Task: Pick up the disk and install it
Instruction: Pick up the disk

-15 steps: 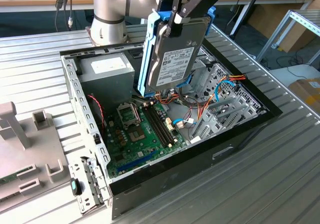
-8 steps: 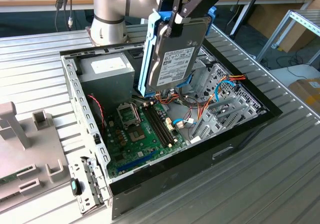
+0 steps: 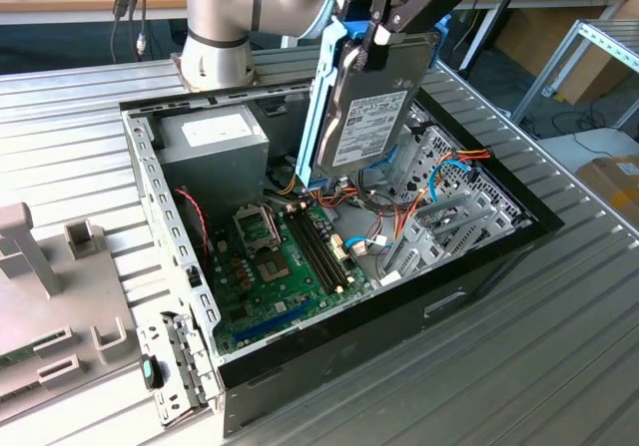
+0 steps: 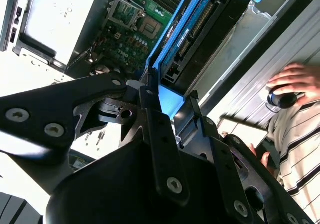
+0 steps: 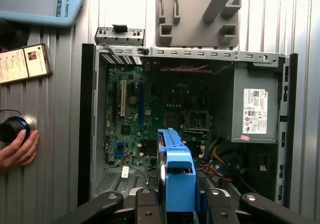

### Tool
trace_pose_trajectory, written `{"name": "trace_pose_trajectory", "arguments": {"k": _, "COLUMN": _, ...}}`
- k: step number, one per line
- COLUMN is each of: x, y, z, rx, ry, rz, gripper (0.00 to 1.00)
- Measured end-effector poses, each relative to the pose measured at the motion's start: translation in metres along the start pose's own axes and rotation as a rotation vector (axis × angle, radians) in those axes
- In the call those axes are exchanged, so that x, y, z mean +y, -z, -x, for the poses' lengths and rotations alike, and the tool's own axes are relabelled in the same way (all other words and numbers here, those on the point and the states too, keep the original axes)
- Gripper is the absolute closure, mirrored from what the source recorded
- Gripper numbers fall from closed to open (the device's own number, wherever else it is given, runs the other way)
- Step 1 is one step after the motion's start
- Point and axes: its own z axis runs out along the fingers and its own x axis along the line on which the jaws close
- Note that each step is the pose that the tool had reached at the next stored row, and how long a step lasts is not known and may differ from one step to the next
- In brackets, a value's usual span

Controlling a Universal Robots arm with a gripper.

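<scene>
Hanging upright over the open computer case [image 3: 399, 338], the disk [image 3: 371, 112] was clamped at its blue handle by the jaws, their tops cut off in the exterior view. The first wrist view showed it edge-on, label hidden, plus a person's hand [image 5: 20, 151] on a knob [image 5: 11, 128].

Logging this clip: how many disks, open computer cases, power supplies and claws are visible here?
disk: 1
computer case: 1
power supply: 1
claw: 1, shut on the disk
Total: 4
</scene>
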Motion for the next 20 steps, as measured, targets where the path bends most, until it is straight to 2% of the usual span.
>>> {"name": "trace_pose_trajectory", "arguments": {"k": 2, "x": -0.0040, "y": 0.0001, "z": -0.0001, "rx": 0.0001, "ry": 0.000, "rz": 0.0000, "gripper": 0.64}}
{"name": "trace_pose_trajectory", "arguments": {"k": 7, "x": -0.0091, "y": 0.0001, "z": -0.0003, "rx": 0.0001, "ry": 0.000, "rz": 0.0000, "gripper": 0.64}}
{"name": "trace_pose_trajectory", "arguments": {"k": 16, "x": -0.0108, "y": 0.0002, "z": -0.0003, "rx": 0.0001, "ry": 0.000, "rz": 0.0000, "gripper": 0.64}}
{"name": "trace_pose_trajectory", "arguments": {"k": 20, "x": -0.0236, "y": 0.0003, "z": -0.0008, "rx": 0.0000, "ry": 0.000, "rz": 0.0000, "gripper": 0.64}}
